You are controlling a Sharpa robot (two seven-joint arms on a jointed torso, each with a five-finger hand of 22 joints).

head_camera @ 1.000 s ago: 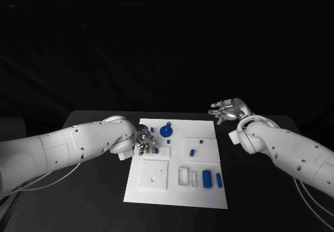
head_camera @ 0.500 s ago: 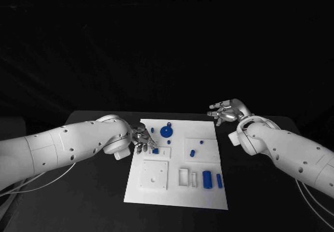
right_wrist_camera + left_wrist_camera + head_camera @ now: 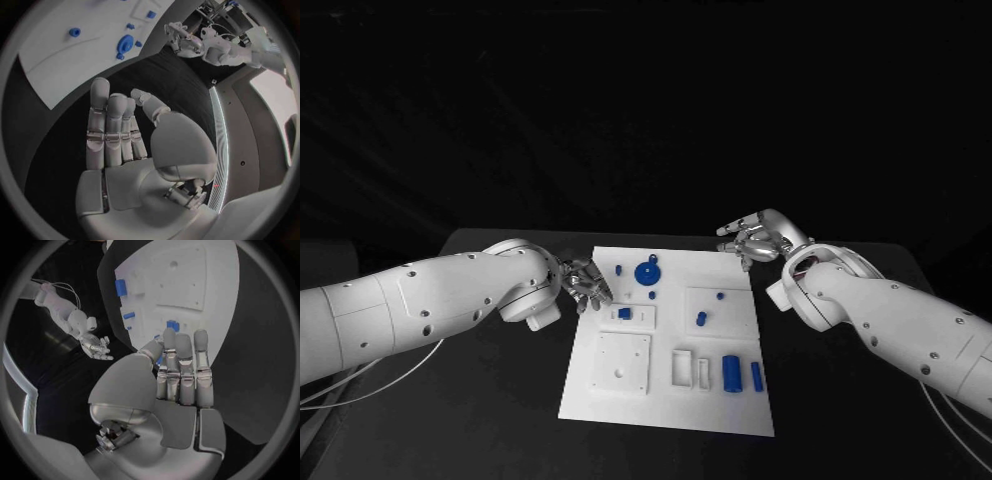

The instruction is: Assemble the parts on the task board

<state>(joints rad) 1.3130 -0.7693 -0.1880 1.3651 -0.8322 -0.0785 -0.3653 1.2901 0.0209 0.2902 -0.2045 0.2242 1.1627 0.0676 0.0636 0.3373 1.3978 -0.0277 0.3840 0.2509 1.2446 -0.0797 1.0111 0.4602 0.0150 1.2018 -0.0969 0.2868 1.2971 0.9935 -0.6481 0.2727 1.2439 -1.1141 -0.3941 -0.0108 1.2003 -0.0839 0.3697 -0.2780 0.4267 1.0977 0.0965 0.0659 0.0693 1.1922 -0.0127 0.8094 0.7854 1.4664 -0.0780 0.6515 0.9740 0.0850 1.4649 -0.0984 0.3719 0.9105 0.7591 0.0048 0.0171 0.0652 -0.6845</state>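
Head view, left hand (image 3: pixel 584 285) nearly shut at task board (image 3: pixel 668 400) edge, right hand (image 3: pixel 756 238) nearly shut, fingertips blurred

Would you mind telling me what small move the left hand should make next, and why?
Probably a short reach inward to the small blue block near the white task board's left edge. The silver left hand hovers at that edge with fingers bent and nothing in them, and that block lies closest. The silver right hand hangs nearly shut beyond the board's far right corner, farther from any part.
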